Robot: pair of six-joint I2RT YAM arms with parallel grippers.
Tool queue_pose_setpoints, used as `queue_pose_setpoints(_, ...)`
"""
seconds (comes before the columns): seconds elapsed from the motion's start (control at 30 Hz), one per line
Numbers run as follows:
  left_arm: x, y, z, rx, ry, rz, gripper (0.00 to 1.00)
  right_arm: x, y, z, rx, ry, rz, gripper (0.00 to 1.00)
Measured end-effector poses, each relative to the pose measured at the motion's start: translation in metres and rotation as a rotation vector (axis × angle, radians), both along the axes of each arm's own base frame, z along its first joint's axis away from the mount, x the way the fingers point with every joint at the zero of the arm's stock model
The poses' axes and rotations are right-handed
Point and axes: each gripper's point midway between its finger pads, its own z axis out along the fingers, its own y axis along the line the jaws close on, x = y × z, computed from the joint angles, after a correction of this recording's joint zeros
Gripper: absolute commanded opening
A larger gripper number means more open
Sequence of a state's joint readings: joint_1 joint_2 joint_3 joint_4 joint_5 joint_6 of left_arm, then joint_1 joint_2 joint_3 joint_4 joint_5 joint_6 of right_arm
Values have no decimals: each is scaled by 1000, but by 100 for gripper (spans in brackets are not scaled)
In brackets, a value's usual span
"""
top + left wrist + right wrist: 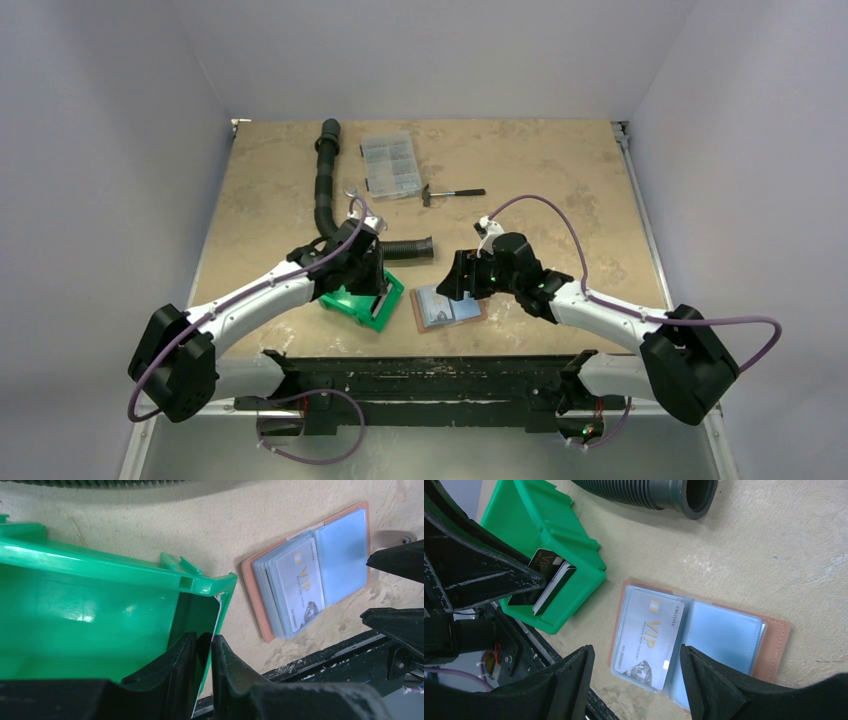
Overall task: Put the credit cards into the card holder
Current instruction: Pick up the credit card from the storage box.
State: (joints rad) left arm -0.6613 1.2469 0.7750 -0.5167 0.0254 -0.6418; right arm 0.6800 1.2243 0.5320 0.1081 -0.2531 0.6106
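Note:
The card holder lies open and flat on the table, reddish-brown outside with grey-blue pockets. A silver VIP credit card sits in its left pocket and also shows in the left wrist view. My right gripper is open and empty, hovering over the holder. My left gripper reaches into the green bin and is closing on the edge of a dark credit card standing against the bin's wall. The right wrist view shows a few cards upright in the bin.
The green bin sits just left of the holder. A black corrugated hose runs behind it, its mouth near the holder. A clear compartment box and a small hammer lie further back. The black front rail borders the near edge.

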Motion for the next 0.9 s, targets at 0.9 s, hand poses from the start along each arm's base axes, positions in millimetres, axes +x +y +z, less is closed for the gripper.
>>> queue_pose_setpoints(0.9, 54, 34, 191, 46, -453, 129, 0, 5, -23, -29, -163, 38, -72, 74)
